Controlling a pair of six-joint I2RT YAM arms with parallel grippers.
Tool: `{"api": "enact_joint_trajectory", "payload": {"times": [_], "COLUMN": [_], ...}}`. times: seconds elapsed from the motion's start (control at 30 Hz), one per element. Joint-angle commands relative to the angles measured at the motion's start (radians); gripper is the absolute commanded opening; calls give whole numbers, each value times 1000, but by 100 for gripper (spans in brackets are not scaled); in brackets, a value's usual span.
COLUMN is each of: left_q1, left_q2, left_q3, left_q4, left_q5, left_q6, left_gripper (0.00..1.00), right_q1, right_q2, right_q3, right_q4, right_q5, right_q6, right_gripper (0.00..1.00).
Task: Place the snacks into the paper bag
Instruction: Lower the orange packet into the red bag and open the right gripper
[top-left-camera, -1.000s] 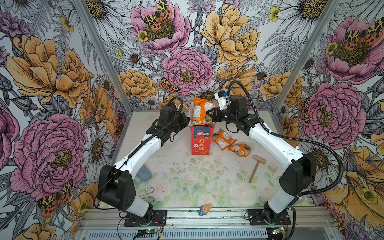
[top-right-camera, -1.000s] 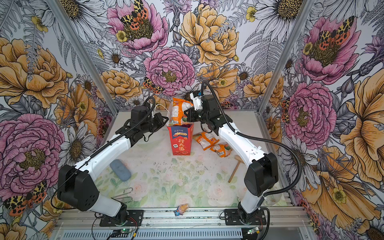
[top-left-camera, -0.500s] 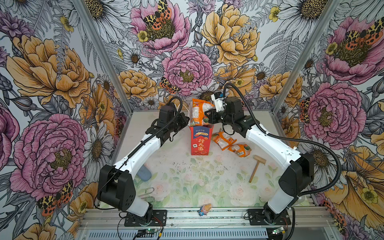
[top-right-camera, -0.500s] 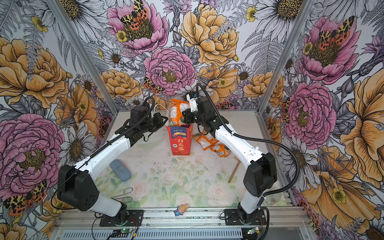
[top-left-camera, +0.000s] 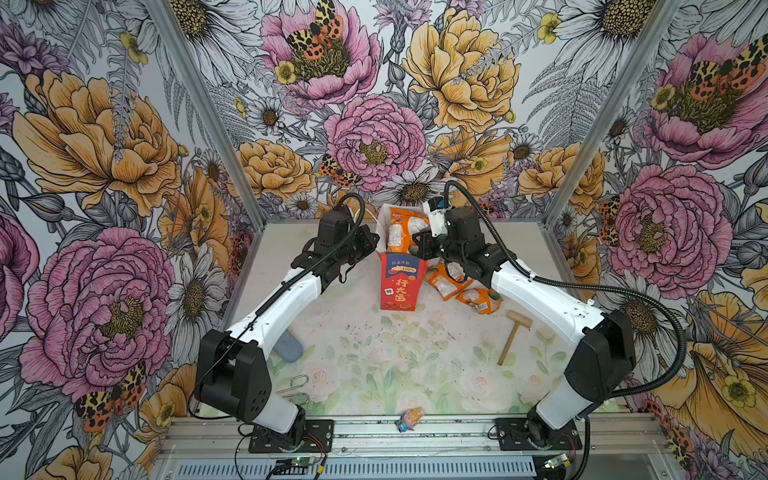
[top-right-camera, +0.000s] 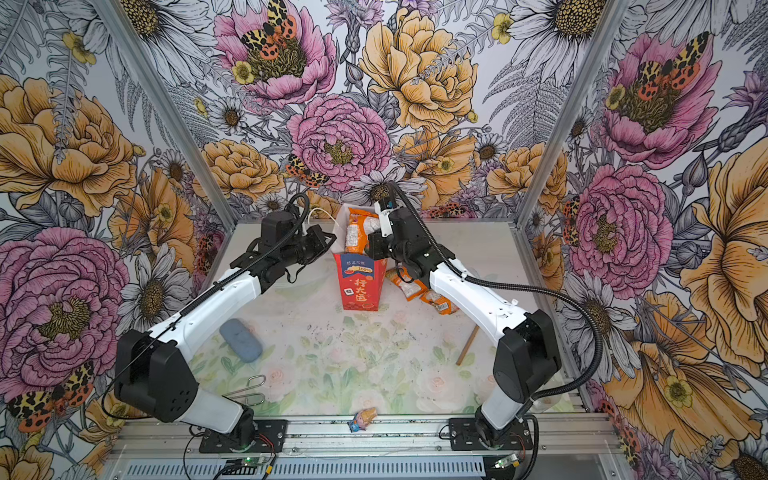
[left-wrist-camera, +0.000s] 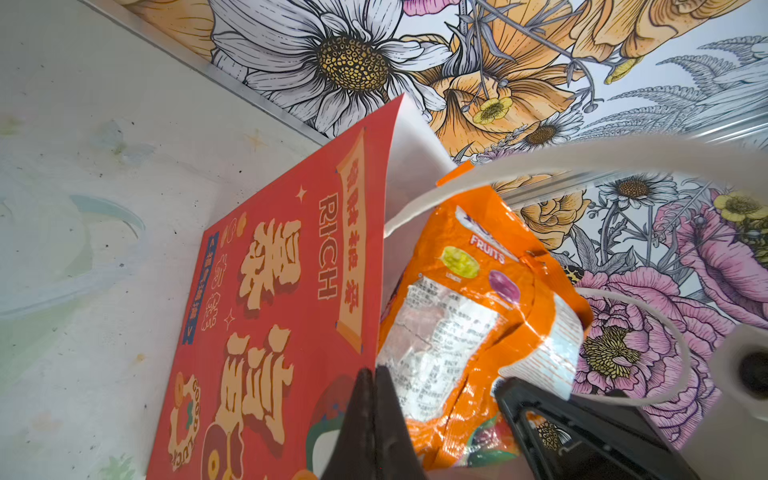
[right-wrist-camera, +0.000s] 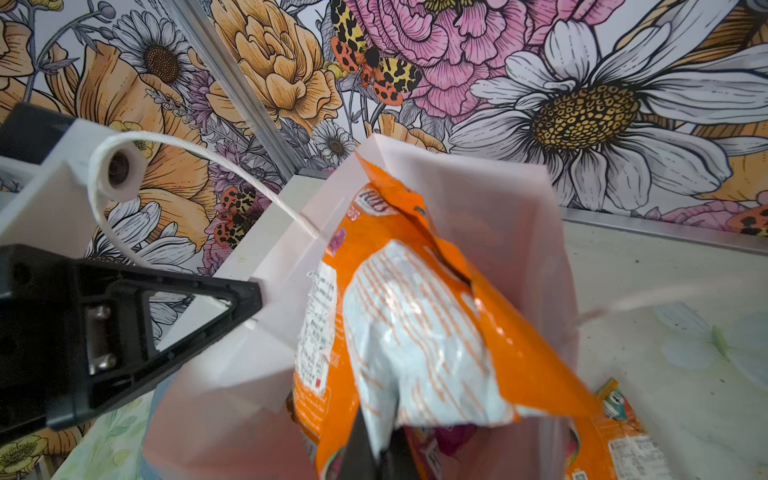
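Leftward and lower than a second ago, the right gripper (top-left-camera: 417, 249) holds the orange packet (top-left-camera: 401, 232) partly sunk into the mouth of the paper bag (top-left-camera: 398, 286), upper centre of both top views. Its jaws are pinched tight on the packet. The left gripper (left-wrist-camera: 374, 376) is clamped on the bag's red rim. The packet reads "FRUITS"; the bag reads "RICH", "100%" and gold Chinese characters. A second orange packet (top-left-camera: 446, 280) and a third orange packet (top-left-camera: 478, 300) lie on the worktop (top-left-camera: 374, 353) just right of the bag.
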Motion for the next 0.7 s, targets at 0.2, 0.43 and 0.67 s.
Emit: {"api": "enact_joint_trajectory", "payload": {"times": [0.2, 0.43, 0.67], "left_q1": [3, 3, 4], "left_q2": [-35, -39, -41], "left_q3": [-4, -6, -10], "left_q4": [23, 23, 26], "left_q5": [12, 12, 10], "left_q6": [0, 1, 1], "left_gripper": [0, 0, 0], "right_q1": [13, 13, 13], "right_q2": [-56, -49, -45], "right_q3": [5, 14, 23], "right_q4": [69, 68, 65], "right_q5": [14, -19, -54], "right_q6": [-1, 3, 6], "right_gripper": [0, 4, 26]}}
